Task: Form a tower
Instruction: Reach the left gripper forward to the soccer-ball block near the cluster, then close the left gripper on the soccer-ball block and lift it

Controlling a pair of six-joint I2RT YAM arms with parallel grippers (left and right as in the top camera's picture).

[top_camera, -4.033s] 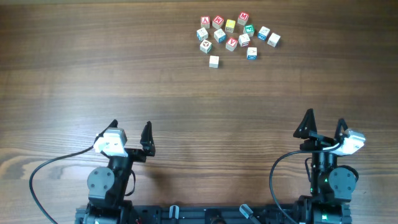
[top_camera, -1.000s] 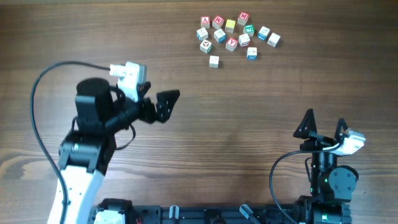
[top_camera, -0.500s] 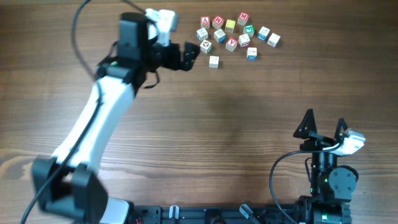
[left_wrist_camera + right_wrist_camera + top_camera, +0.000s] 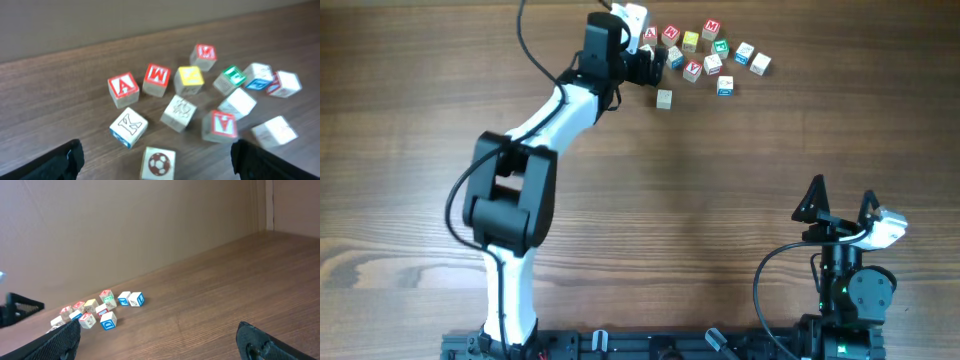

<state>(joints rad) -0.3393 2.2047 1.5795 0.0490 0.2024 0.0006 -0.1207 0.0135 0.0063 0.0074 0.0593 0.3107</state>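
Observation:
No tower shows in any view; the small alphabet cubes (image 4: 705,55) lie singly in a loose cluster at the table's far side. My left gripper (image 4: 655,66) reaches over the cluster's left edge, open. In the left wrist view its gripper (image 4: 157,161) straddles a white cube with a red soccer ball (image 4: 159,162), untouched, with a blue-edged K cube (image 4: 128,127) and a red V cube (image 4: 220,125) just beyond. A plain whitish cube (image 4: 664,98) sits apart, nearer me. My right gripper (image 4: 842,195) rests open at the near right, far from the cubes.
Red A (image 4: 123,88), red M (image 4: 157,77), yellow (image 4: 189,79) and green (image 4: 231,77) cubes crowd the far side of the cluster. The left arm (image 4: 520,160) stretches diagonally across the table's left half. A brown wall (image 4: 150,225) backs the table.
The left arm has swung further right and outward, bringing its open gripper from left of the cubes over the cluster's left edge. The right arm has not moved.

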